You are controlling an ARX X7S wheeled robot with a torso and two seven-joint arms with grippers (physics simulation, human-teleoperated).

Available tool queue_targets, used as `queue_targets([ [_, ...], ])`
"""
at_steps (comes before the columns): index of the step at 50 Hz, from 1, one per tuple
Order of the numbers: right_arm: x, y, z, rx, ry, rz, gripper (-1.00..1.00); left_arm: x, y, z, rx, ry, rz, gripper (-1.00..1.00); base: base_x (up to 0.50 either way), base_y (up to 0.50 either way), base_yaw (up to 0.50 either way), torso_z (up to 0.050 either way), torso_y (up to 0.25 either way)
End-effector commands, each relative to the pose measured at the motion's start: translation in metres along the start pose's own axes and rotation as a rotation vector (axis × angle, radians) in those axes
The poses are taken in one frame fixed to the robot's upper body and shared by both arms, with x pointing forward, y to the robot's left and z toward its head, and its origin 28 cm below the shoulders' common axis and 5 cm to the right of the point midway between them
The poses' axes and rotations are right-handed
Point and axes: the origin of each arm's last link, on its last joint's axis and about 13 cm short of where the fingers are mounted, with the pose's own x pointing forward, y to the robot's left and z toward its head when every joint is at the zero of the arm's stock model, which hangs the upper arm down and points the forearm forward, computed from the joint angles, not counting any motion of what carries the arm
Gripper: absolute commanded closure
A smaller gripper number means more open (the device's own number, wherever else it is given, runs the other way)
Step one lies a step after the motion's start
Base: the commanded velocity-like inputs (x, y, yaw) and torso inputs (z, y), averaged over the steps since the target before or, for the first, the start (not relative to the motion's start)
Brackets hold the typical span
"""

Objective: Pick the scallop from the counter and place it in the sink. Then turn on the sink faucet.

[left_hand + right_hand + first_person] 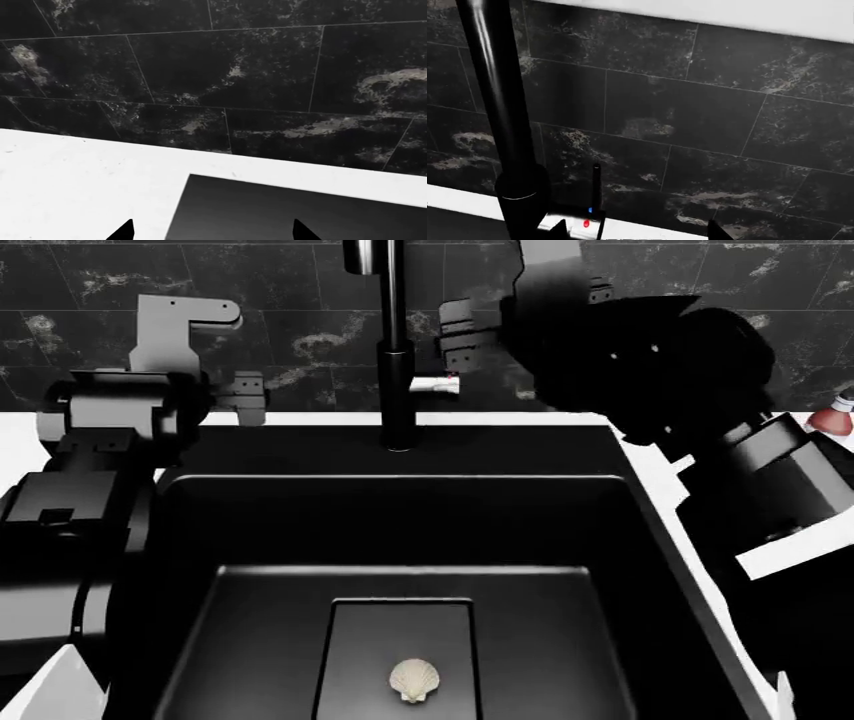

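Only the sink faucet (395, 350) base shows, spout cut off above.

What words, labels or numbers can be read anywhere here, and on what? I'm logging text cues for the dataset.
None: no readable text in any view.
The sink faucet lever carries only a red dot and a small blue dot, no letters.
The red-and-white bottle at the head view's right edge is too cut off and small to show any label.
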Motion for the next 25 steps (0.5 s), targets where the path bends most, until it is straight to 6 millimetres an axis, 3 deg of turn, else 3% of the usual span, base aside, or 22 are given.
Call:
queue_targets([
  [1, 0.021, 0.009, 0.009, 0.044, -0.045, -0.012, -1.0, 0.0, 0.0, -0.001, -0.003, 0.003, -0.002, -1.0, 0.0, 0.0, 0.0, 0.0, 0.0],
  [7, 0.039, 0.02, -0.008, 0.084, -0.045, -0.019, -1.0, 0.0, -0.001, 0.001, -0.007, 0.0, -0.001, -1.0, 0.0, 0.0, 0.0, 0.0, 0.0],
  [13, 0.043, 0.022, -0.014, 0.084, -0.062, -0.043, -1.0, 0.001, -0.001, -0.002, -0.007, 0.003, -0.002, -1.0, 0.0, 0.0, 0.0, 0.0, 0.0],
  [16, 0.048, 0.022, -0.027, 0.065, -0.066, -0.083, -1.0, 0.001, -0.002, -0.003, -0.008, 0.005, -0.008, -1.0, 0.0, 0.0, 0.0, 0.0, 0.0],
  [25, 0.049, 0.029, -0.033, 0.071, -0.078, -0.077, -1.0, 0.002, -0.002, -0.007, -0.009, 0.014, -0.007, -1.0, 0.0, 0.0, 0.0, 0.0, 0.0],
])
